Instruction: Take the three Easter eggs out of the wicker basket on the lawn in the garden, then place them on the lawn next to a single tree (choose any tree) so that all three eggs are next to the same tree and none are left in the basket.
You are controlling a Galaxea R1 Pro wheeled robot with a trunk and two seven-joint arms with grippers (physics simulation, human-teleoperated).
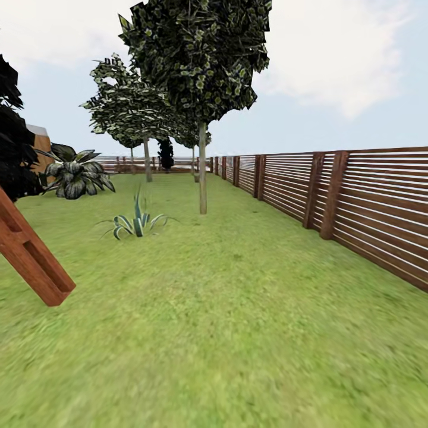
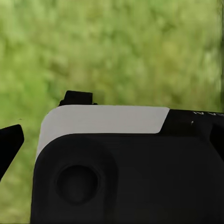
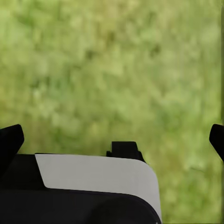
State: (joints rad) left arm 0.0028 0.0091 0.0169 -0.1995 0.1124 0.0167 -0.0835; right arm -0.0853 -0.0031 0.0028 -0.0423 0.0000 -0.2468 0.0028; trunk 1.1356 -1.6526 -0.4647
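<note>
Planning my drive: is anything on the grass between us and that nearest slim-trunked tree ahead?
Nothing visible blocks the straight run: the lawn is open up to the tree. A spiky plant sits left of that line, the fence runs along the right, and a wooden beam leans at the view's left.

Head camera looks level down the lawn (image 1: 238, 333) along the slatted fence (image 1: 356, 202) toward distant trees (image 1: 202, 89); both wrist cameras (close above it) face blurred grass, their shared ground.

Slatted fence (image 1: 356, 202) right; spiky plant (image 1: 137, 223), leafy shrub (image 1: 76, 172) left.
</note>
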